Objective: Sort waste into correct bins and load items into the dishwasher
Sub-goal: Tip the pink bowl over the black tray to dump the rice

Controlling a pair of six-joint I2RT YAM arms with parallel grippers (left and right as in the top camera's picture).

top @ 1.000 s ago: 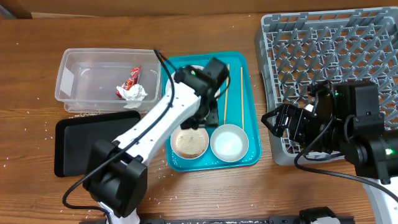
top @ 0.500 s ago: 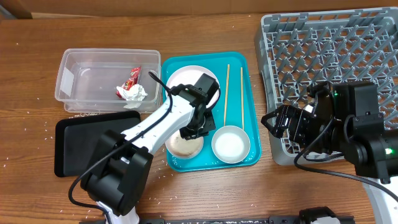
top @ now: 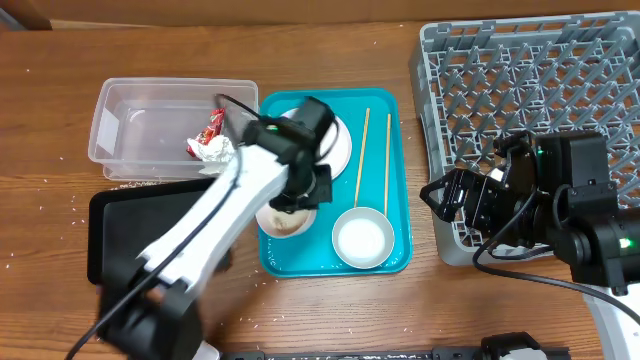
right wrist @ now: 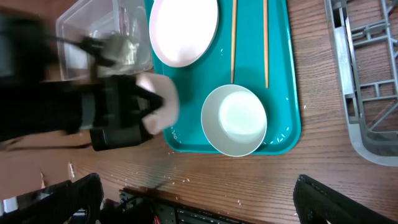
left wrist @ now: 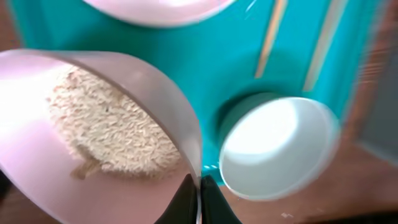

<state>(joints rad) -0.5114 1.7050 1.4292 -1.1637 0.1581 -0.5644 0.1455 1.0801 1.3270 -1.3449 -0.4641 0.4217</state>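
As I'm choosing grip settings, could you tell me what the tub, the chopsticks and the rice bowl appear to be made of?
The tub: clear, glossy plastic; the table shows through. The chopsticks: pale, matte, thin sticks, likely wood or bamboo. The rice bowl: very thin rim, dull pale sheen, likely plastic.

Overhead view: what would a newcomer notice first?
The left end effector pinching the rim of a rice bowl at the teal tray's lower-left corner, beside a white bowl. Next, the red-and-white wrapper lying in the clear tub at upper left, and the big grey rack on the right.
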